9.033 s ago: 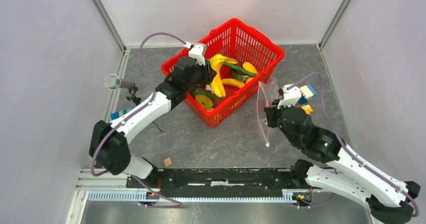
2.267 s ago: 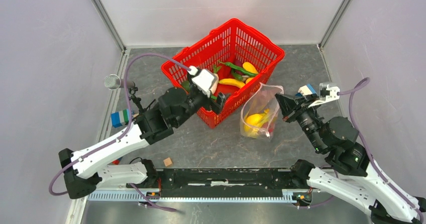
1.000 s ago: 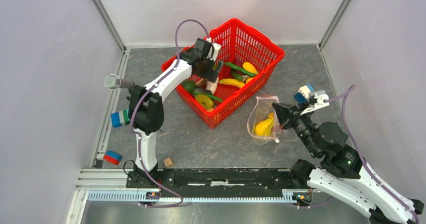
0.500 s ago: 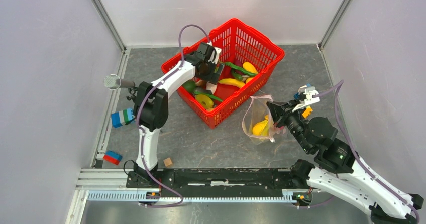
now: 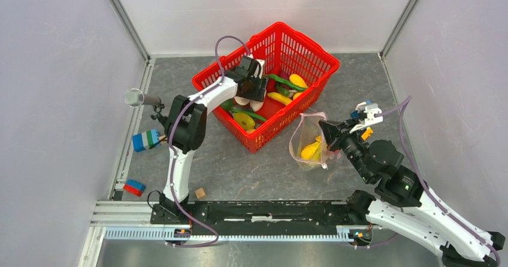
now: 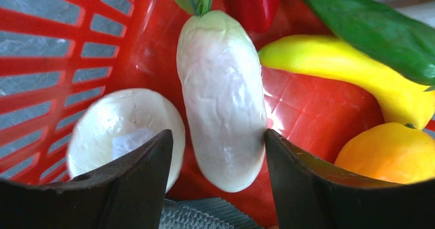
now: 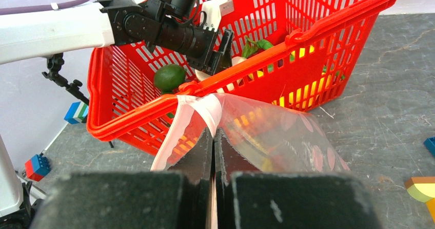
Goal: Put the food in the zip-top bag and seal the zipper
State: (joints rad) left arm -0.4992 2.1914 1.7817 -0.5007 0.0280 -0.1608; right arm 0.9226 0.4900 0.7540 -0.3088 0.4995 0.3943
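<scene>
Zip-top bag [image 7: 277, 131] is pinched in right jaws while left jaws, down in red basket [image 5: 298, 42], gape around white radish [image 6: 223, 100].

Left pincer [image 6: 215, 134] spread (arm outstretched), right pincer [image 7: 213, 134] apparently clamped tight.

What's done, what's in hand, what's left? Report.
Done: yellow food sits inside the zip-top bag. In hand: the right gripper is shut on the bag's mouth edge, and the open left gripper straddles a white radish in the red basket. Left: the other basket food, then sealing the zipper.
</scene>
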